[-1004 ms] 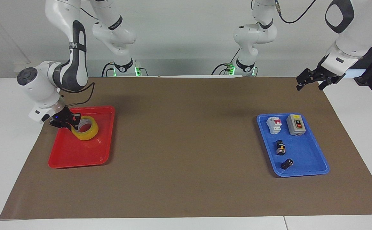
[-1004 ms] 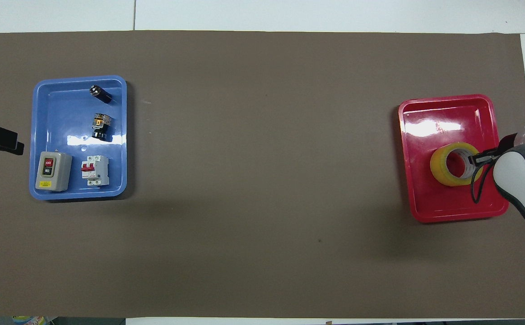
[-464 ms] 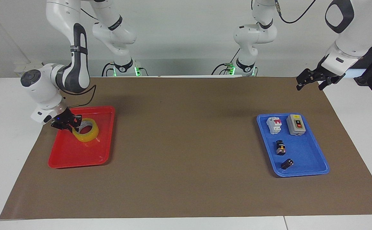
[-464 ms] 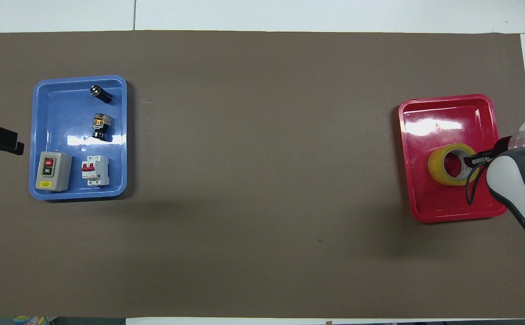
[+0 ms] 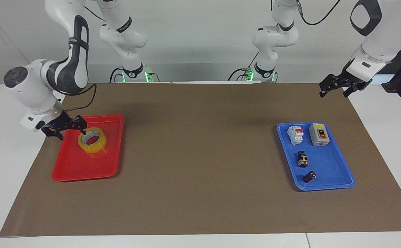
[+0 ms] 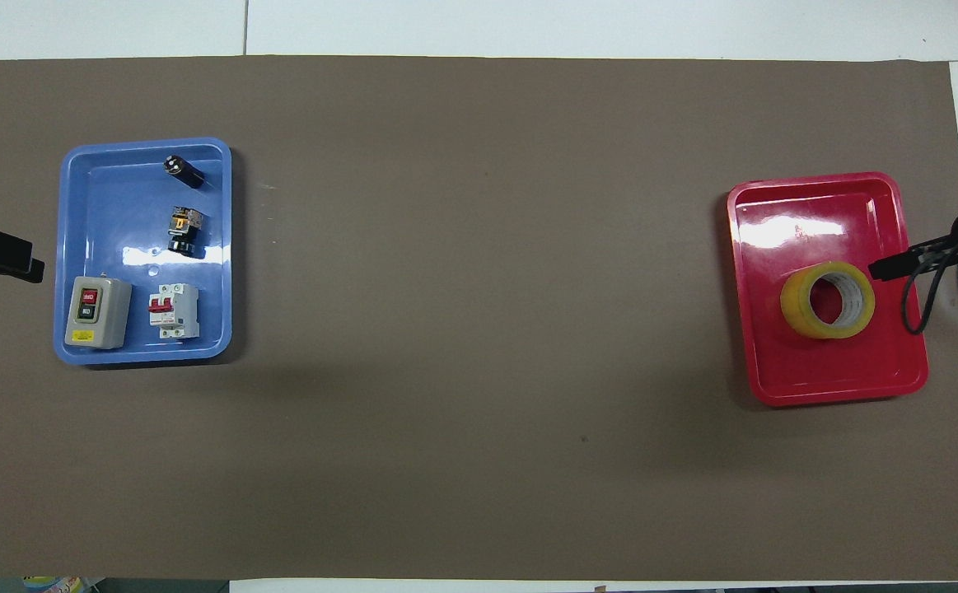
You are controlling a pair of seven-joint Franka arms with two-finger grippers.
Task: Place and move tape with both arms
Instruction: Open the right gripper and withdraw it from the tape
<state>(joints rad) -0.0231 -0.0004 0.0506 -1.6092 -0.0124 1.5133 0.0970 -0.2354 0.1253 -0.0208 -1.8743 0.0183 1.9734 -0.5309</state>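
The yellow tape (image 5: 92, 141) lies flat in the red tray (image 5: 79, 165) at the right arm's end of the table. It also shows in the overhead view (image 6: 827, 301), in the half of the red tray (image 6: 816, 206) nearer to the robots. My right gripper (image 5: 69, 132) is open and empty, just above the tray's outer edge beside the tape, apart from it. In the overhead view the right gripper (image 6: 890, 266) pokes over that tray's rim. My left gripper (image 5: 333, 93) waits open and empty, in the air over the mat's corner at the left arm's end.
A blue tray (image 5: 328, 172) at the left arm's end holds a white breaker (image 5: 296, 134), a grey switch box (image 5: 319, 134) and two small dark parts. It also shows in the overhead view (image 6: 116, 206). A brown mat (image 5: 200, 155) covers the table.
My right gripper has let go of the tape, opened and drawn back toward the tray's outer edge. The tape has settled flat in the red tray. The left arm has not moved.
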